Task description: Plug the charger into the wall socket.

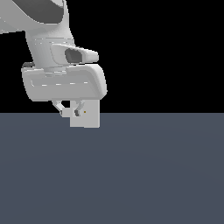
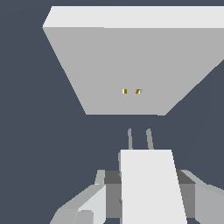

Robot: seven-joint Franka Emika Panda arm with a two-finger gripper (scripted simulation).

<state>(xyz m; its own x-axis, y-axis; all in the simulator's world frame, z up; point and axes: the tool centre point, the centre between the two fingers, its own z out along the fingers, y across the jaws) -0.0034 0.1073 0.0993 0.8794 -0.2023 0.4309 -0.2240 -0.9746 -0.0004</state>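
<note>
The gripper (image 2: 146, 205) has its jaws clamped on the charger (image 2: 151, 186), a small off-white block whose two thin prongs (image 2: 140, 139) point toward the wall socket (image 2: 131, 65) and stop just short of its face, apart from it. The prongs sit roughly in line with the socket's two tiny orange dots (image 2: 131, 91). In the exterior view the arm (image 1: 57, 65) hangs low over the grey tabletop (image 1: 131, 175), and the upright socket block (image 1: 89, 114) stands just beside the gripper (image 1: 70, 111), partly hidden by it.
</note>
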